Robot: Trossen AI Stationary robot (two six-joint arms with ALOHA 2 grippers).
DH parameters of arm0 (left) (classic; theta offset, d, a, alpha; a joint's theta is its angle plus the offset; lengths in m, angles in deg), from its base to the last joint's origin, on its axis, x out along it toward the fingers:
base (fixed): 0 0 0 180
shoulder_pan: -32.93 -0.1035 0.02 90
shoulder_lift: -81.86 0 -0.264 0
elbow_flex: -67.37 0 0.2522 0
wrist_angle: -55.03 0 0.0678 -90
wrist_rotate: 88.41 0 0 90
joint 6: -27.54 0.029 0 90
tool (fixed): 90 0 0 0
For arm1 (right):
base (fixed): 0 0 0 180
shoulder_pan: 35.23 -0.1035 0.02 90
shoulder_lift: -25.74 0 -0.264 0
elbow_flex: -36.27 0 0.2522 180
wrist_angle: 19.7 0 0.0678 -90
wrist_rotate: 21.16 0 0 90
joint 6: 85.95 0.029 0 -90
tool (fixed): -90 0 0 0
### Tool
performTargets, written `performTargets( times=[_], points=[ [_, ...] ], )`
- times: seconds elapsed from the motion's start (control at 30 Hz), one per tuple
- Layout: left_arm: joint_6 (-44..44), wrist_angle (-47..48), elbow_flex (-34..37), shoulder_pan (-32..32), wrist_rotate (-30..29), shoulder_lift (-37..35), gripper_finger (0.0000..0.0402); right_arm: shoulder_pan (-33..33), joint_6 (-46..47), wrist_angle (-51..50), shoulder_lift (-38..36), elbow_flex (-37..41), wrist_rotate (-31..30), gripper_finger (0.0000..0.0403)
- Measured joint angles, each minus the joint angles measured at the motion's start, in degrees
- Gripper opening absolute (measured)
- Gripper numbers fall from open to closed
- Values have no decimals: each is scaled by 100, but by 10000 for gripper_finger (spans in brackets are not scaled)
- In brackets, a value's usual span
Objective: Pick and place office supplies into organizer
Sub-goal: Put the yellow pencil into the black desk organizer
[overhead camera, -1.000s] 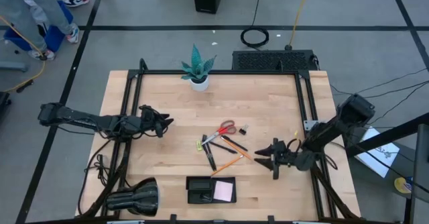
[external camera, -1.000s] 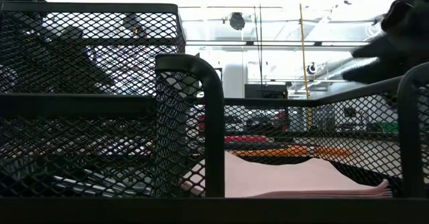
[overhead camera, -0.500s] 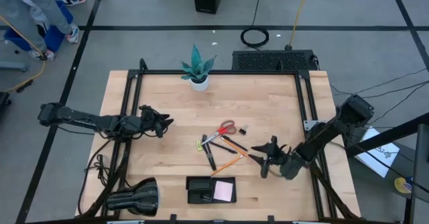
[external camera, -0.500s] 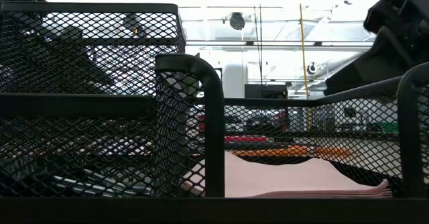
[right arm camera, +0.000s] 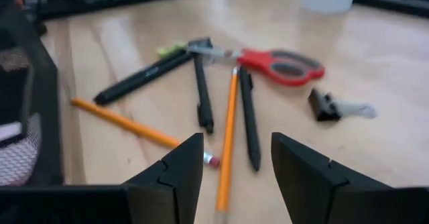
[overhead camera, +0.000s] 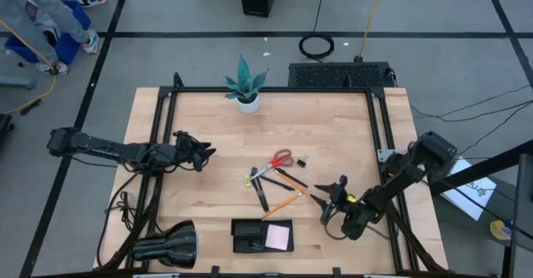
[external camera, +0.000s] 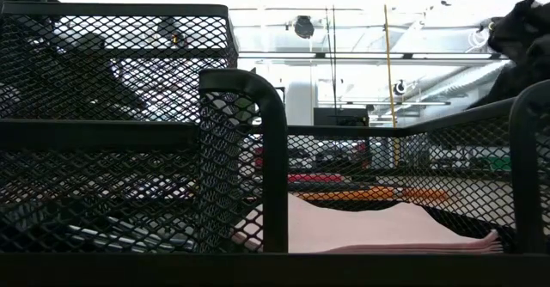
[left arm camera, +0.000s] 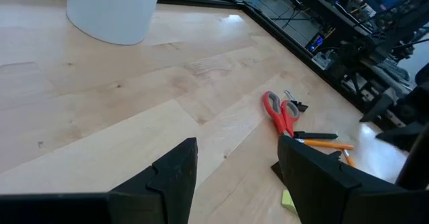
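Right gripper [overhead camera: 330,201], fingers apart and empty, hangs just right of the scattered pens [overhead camera: 260,195], pencils [overhead camera: 293,186] and scissors [overhead camera: 274,162]; left gripper [overhead camera: 204,155], fingers apart, waits far left over the bench [overhead camera: 333,120].

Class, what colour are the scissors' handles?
Red; the scissors show best in the right wrist view.

The scissors [overhead camera: 279,160] have red handles. The pencils [right arm camera: 228,143] are orange, one with a pink eraser end. The pens [right arm camera: 202,93] are black. The organizer [overhead camera: 261,235], lower centre of the high view, is black mesh, holding a pale pink note pad [overhead camera: 278,236]. The table [overhead camera: 325,128] is light wood.
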Motion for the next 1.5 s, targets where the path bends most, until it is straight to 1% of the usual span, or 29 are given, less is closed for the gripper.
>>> performTargets(
  times=[0.1,0.17,0.23,0.4,0.53,0.7,0.93,1.1,1.4,1.5],
  points=[
    [2,0,0,0,-2,0,212,80,-44,-51,346,-221,120,164],
    [2,0,0,0,-4,2,212,191,-50,-124,518,-348,422,164],
    [2,0,0,0,-7,1,212,275,-57,-264,616,-414,601,164],
    [7,0,0,0,-11,2,212,338,180,-529,625,-464,615,164],
    [7,0,0,0,-47,1,212,371,723,-1002,675,-461,663,164],
    [42,0,0,0,-50,1,212,398,874,-776,970,-465,632,164],
    [39,0,0,0,-76,2,212,428,811,-679,997,-470,682,161],
    [33,-1,0,0,-79,1,212,437,770,-688,997,-470,771,129],
    [2,-2,0,0,-79,0,212,441,726,-704,1007,-469,840,40],
    [4,-2,0,0,-81,1,212,441,686,-712,1007,-463,840,17]
  ],
)
